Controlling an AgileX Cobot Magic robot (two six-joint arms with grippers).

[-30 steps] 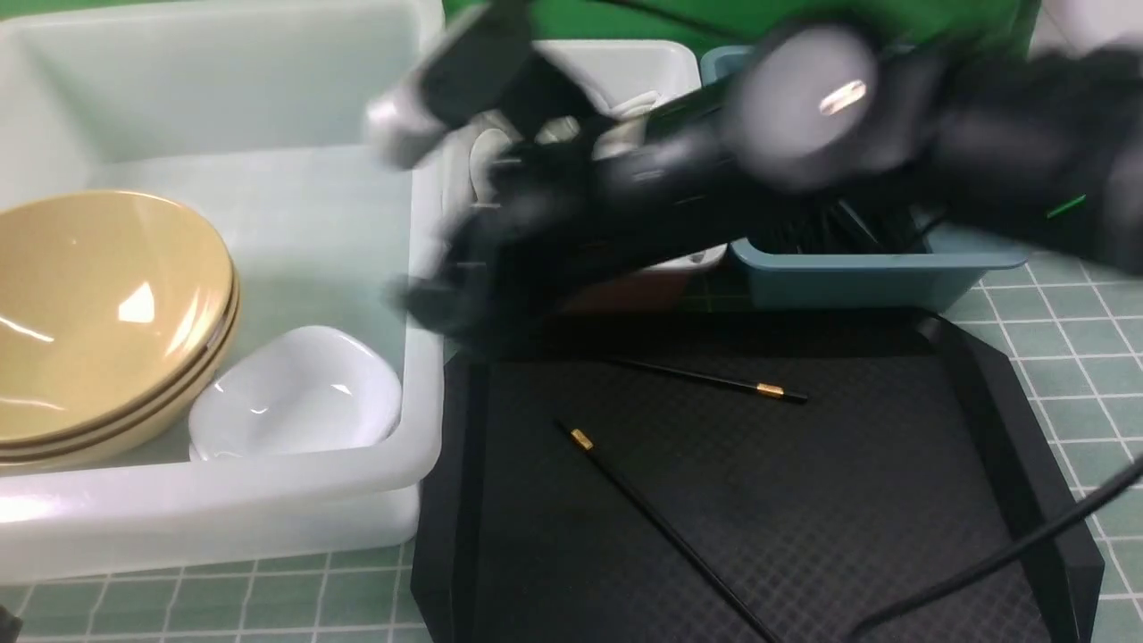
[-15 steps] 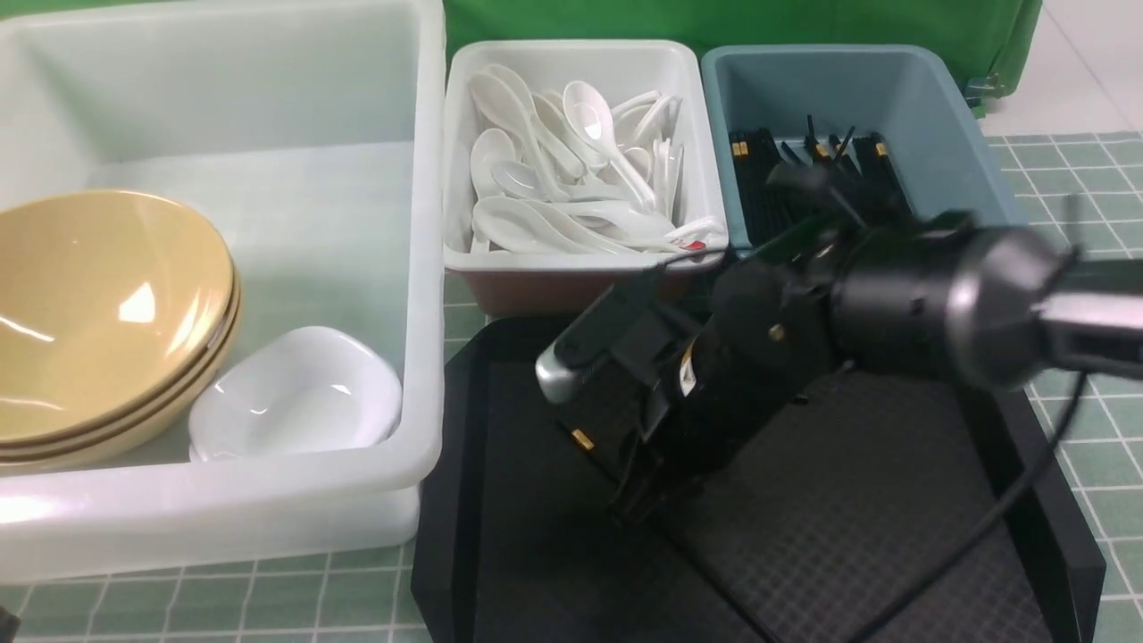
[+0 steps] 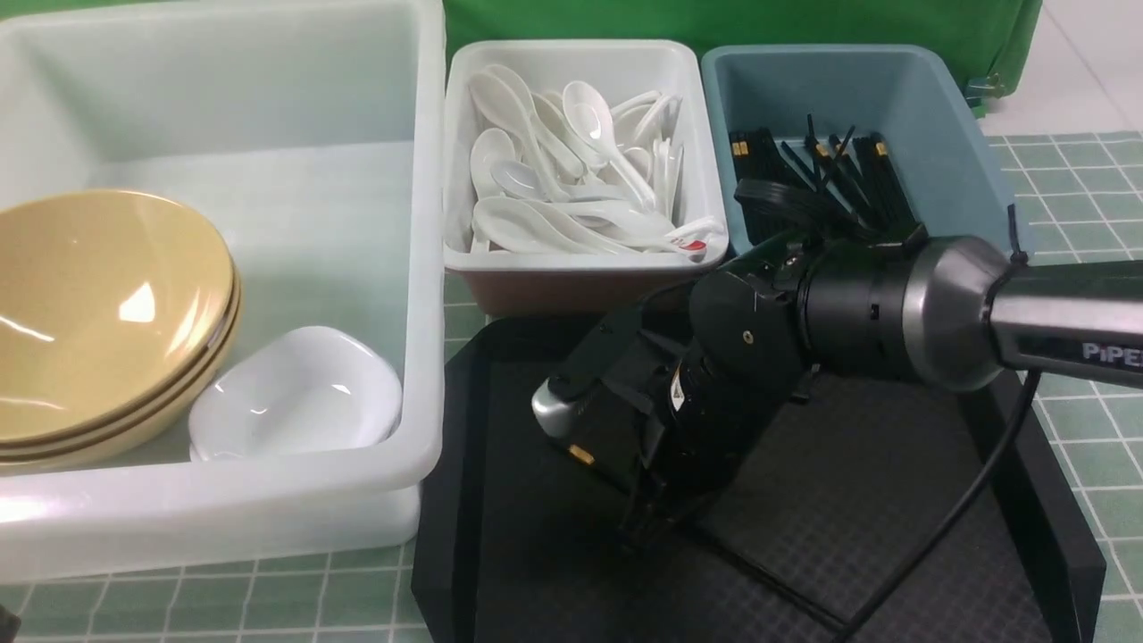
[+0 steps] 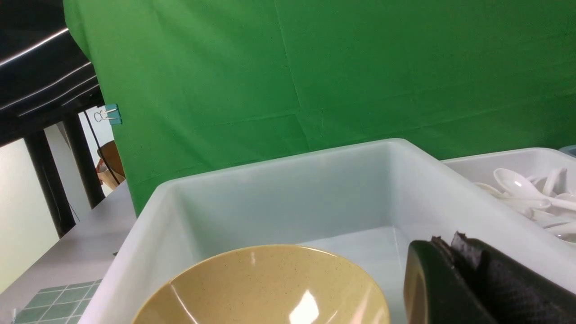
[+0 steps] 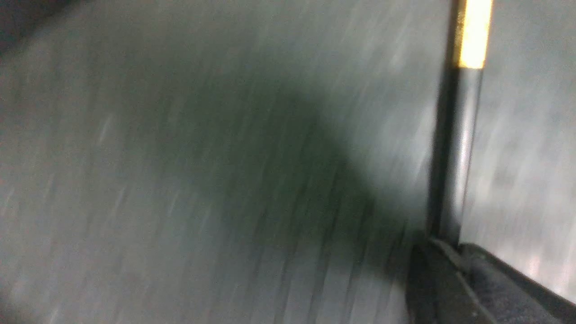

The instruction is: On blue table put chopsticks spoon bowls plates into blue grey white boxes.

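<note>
Pinching a black chopstick (image 5: 454, 157) in the right gripper (image 5: 450, 254), pads pressed together on the shaft, gold band (image 5: 471, 36) well up the stick from the pads. Blurs everything behind in the wrist view. Seen from the front, reaches in from the right and slants down toward the robot's left, tips low over the black tray (image 3: 893, 554); cannot tell whether touching it. Beyond the tray, side by side on the blue table (image 3: 1072, 179): slate-blue box (image 3: 946, 116) holding a heap of chopsticks (image 3: 848, 174), then small white box (image 3: 580, 263) piled with white soup spoons (image 3: 571, 170). Left of both, large translucent white box (image 3: 268, 89) holding stacked tan bowls (image 3: 98, 304) and one small white plate (image 3: 295, 393) just beside the stack. Left gripper (image 4: 450, 247): pads closed together on nothing, looking across the big box and a tan bowl.
</note>
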